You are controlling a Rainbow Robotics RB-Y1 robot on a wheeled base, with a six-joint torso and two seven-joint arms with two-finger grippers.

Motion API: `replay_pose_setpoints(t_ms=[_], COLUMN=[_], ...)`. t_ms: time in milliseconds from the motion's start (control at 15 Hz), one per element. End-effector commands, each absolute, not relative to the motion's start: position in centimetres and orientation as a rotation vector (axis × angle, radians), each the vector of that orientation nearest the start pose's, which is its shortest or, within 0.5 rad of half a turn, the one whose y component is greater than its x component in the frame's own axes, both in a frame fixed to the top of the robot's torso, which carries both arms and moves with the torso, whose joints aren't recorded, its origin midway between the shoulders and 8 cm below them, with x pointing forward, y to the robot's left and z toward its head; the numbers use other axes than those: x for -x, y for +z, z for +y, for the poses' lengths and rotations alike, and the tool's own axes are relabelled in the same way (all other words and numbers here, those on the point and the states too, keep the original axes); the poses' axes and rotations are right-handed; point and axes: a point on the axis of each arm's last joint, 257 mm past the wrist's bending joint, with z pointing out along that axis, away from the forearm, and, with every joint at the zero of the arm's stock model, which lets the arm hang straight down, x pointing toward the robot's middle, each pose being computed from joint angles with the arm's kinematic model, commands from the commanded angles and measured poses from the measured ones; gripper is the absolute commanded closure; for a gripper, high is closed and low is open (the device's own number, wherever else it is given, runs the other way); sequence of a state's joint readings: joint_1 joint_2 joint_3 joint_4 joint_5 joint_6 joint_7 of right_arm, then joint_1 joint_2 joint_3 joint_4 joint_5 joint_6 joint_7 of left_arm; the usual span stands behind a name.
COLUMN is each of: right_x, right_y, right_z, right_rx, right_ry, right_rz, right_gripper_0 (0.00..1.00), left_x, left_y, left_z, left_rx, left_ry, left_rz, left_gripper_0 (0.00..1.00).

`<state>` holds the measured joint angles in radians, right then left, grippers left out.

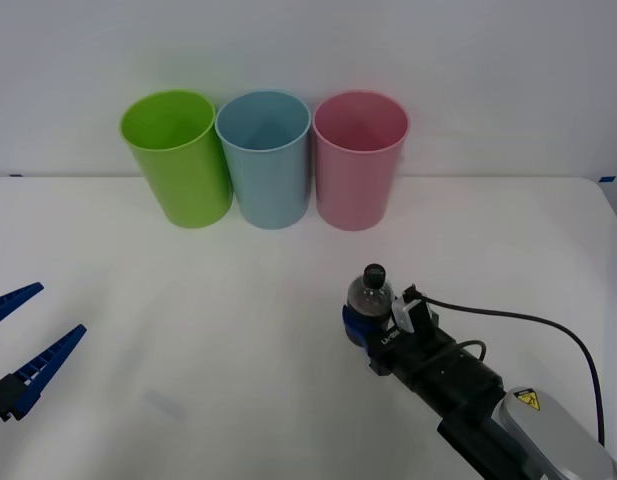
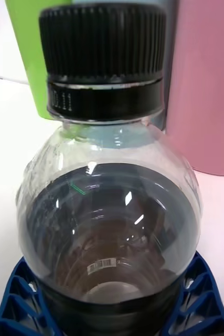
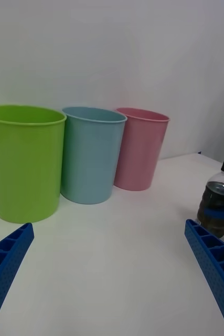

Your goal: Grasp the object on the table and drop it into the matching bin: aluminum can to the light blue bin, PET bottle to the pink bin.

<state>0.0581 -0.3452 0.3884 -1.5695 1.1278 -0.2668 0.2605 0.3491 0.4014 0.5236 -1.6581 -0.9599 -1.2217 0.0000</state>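
Right gripper (image 1: 360,325) pinching PET bottle (image 1: 369,296) low on its dark body, mid-table (image 1: 238,330); light, slick, squashy probably. Left gripper (image 1: 23,335) spread near left edge.

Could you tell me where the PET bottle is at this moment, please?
In the front view the PET bottle stands upright on the table, right of centre, between the right gripper's blue fingers, in front of the pink bin.
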Motion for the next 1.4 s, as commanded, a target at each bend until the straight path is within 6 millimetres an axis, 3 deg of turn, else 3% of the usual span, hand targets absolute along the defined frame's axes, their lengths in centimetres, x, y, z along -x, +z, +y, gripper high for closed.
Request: replay_pose_setpoints(t_ms=[67,333,733,1067,1400], right_x=[-45.6,-45.6,-45.4,-44.3,-42.6], right_y=[-29.5,-28.4,-22.3,-19.0,-14.5], right_z=[-8.0,-8.0,-8.7,-9.8,-10.4], right_rx=[0.587,0.59,0.621,0.666,0.667], right_ry=[0.397,0.403,0.401,0.445,0.605], right_rz=[1.621,1.596,1.472,1.399,1.368], right_gripper_0=[1.0,1.0,1.0,1.0,1.0], left_x=[-34.2,-34.2,-34.2,-34.2,-34.2], left_y=[-16.9,-16.9,-16.9,-16.9,-16.9], left_z=[33.0,33.0,33.0,33.0,33.0], left_rx=[-0.465,-0.465,-0.465,-0.465,-0.465], left_ry=[-0.567,-0.567,-0.567,-0.567,-0.567], left_rz=[1.441,1.441,1.441,1.441,1.441], left_gripper_0=[0.0,0.0,0.0,0.0,0.0])
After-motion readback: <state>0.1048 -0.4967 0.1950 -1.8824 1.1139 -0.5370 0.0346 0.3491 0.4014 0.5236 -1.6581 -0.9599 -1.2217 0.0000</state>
